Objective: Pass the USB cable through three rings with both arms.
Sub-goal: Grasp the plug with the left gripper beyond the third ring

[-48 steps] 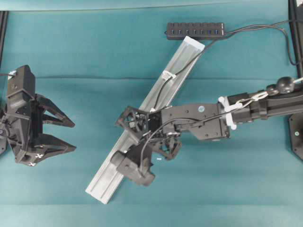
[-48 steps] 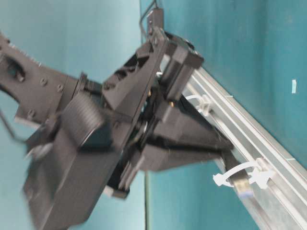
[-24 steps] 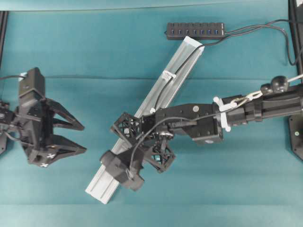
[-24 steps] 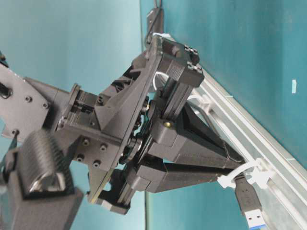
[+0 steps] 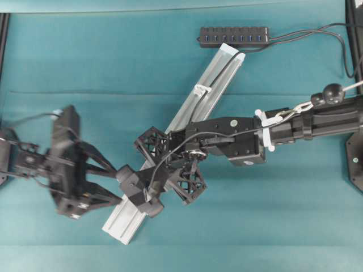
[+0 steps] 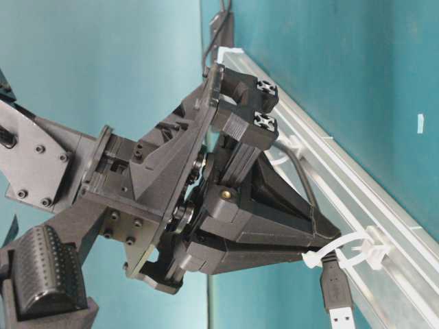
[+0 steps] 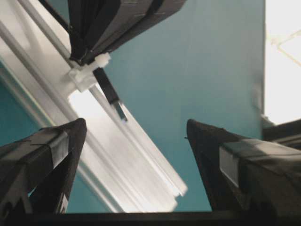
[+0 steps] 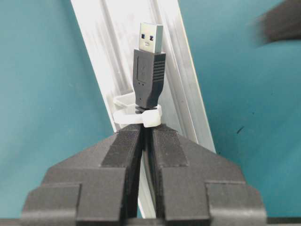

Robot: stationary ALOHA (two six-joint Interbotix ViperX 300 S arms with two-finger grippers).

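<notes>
We see the right end effector (image 8: 146, 136) clamped on the USB cable (image 8: 149, 80), plug through a ring (image 8: 141, 115); left end effector (image 7: 131, 136) spread wide, empty.

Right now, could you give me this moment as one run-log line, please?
right gripper: shut on USB cable | plug: through last ring | left gripper: open, facing plug | rail: diagonal
</notes>
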